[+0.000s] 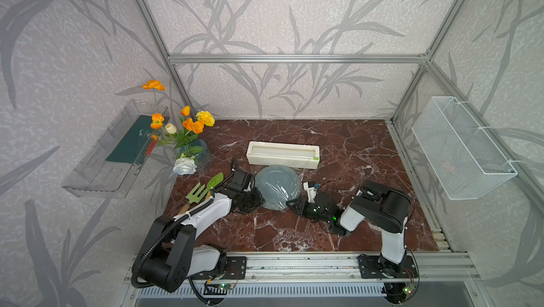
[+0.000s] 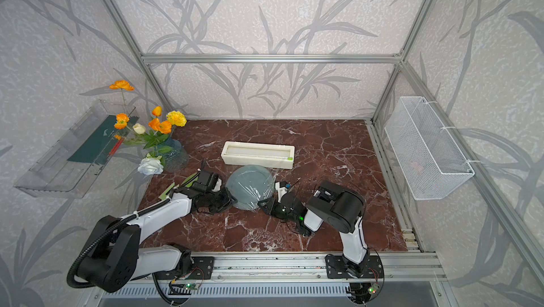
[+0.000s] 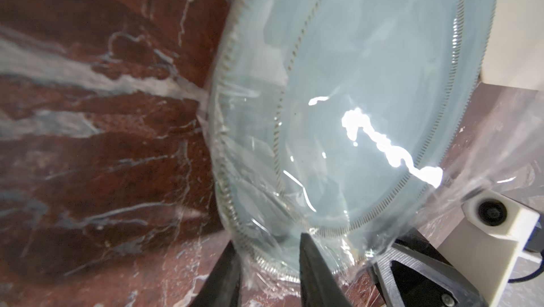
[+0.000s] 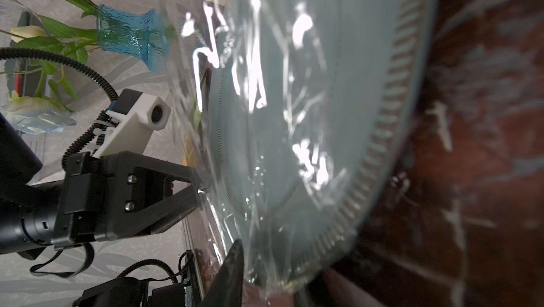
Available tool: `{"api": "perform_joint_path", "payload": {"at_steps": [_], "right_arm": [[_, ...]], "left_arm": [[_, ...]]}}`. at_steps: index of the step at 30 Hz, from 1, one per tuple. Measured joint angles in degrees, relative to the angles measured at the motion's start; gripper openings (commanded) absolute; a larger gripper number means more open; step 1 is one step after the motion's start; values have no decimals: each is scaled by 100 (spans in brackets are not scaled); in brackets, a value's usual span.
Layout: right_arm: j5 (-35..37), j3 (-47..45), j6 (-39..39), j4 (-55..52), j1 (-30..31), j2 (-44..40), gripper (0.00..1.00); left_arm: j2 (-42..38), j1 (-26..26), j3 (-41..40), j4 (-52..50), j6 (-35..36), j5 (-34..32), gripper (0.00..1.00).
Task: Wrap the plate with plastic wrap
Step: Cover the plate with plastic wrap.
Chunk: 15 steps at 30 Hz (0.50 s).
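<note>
Okay, quick look at the plate: sitting mid-surface, just in front of the cream dispenser box, touching it or close to it. Already draped in the plastic wrap, crinkly and glinty, with loose film spilling past the rim on the right. Round, so no long axis to worry about. Behind it, the box, laid lengthwise side to side.

Left gripper at the near-left rim, jaws part open at that rim, not clamped, going by the left wrist view. Right gripper at the near-right rim, with only one jaw in sight in its own wrist view, so can't tell if closed on anything. Both arms right at the plate, neither clearly nearer, and the plate ahead of and between the two sets of jaws.

Guessing next up: tucking loose film under the near edge. Can't tell whether that edge is lifted off the surface.

No readable writing anywhere. Just a green tab on the box, no brand visible.
</note>
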Motion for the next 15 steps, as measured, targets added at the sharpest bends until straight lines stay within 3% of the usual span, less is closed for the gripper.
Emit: {"api": "perform_joint_path", "payload": {"at_steps": [5,10,13,15], "right_arm": [[37,-280,-48,146,-22,-136,40],[13,-774,-138,197,-210,-546,46],[-31,-960,-330,-483,-498,-1182,50],[-22,-907,-619,-1523,-669,-1893,55]], "left_arm": [[-122,0,42,-210,70,-72,32],[-208,0,319,-684,264,-352,39],[-337,4,634,-1014,417,-664,47],[-444,15,911,-1189,546,-931,53]]}}
